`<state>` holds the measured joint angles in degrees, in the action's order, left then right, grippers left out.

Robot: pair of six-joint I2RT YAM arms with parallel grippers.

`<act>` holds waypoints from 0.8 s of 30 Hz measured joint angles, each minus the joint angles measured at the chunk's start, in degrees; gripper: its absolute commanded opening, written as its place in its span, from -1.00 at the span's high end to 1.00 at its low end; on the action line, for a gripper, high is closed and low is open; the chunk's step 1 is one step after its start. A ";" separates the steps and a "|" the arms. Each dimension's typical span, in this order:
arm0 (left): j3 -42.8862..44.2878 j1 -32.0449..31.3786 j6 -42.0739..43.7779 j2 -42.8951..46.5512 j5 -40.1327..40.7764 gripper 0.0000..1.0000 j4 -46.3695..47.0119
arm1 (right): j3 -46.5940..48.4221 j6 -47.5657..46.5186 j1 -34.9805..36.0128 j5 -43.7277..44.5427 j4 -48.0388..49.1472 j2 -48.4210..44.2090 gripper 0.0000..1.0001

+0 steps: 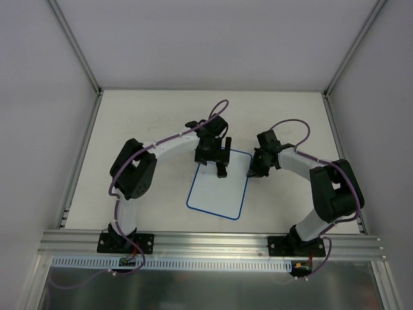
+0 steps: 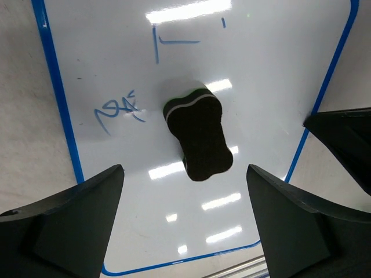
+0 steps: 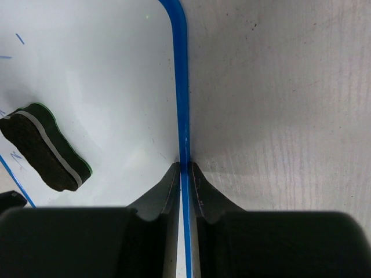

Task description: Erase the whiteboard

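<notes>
Left gripper (image 2: 184, 174) close up: fingers (image 2: 69, 220) spread wide, nothing btwn them gripped. The eraser (image 2: 200, 136), black w/ a green-white band, sits loose on the whiteboard (image 2: 261, 58) right under the gap, touching neither finger.

Right gripper (image 3: 185, 165): jaws pinched tight on the whiteboard's blue rim (image 3: 181, 87), one finger on the white face, the other on the table (image 3: 278, 116) side.

Edges: the board lies flat mid-table btwn the two arms, turned a bit askew, its far end under the left gripper and its right edge in the right one's pinch. Bare table runs all round the board, more to the left and far side; the near corner is just short of the aluminium rail (image 1: 213, 242).

Board face: blue scribbles (image 2: 119, 110) beside the eraser, an angular blue line (image 2: 168, 40) past it; rest glossy white w/ lamp glare.

Room: off-white tabletop, plain white walls (image 1: 213, 39) on three sides, metal posts at the corners.
</notes>
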<state>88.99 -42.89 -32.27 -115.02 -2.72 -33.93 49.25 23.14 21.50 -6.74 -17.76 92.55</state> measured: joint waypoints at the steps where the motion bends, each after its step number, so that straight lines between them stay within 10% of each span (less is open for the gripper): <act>1: 0.00 -0.33 -1.16 0.28 -0.02 -0.72 0.00 | 0.02 -0.02 0.00 0.00 0.00 0.02 0.77; 17: 4.00 -2.60 -3.69 -4.81 3.28 -0.26 -0.52 | 0.74 -0.02 0.02 -0.46 0.00 0.87 0.78; 24: 4.52 -3.91 -3.13 -7.13 4.09 0.26 -0.94 | 1.53 0.00 0.02 -0.85 0.02 1.68 0.81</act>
<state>93.51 -46.81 -35.40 -122.15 1.37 -34.87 50.78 23.14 21.52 -7.60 -17.74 94.24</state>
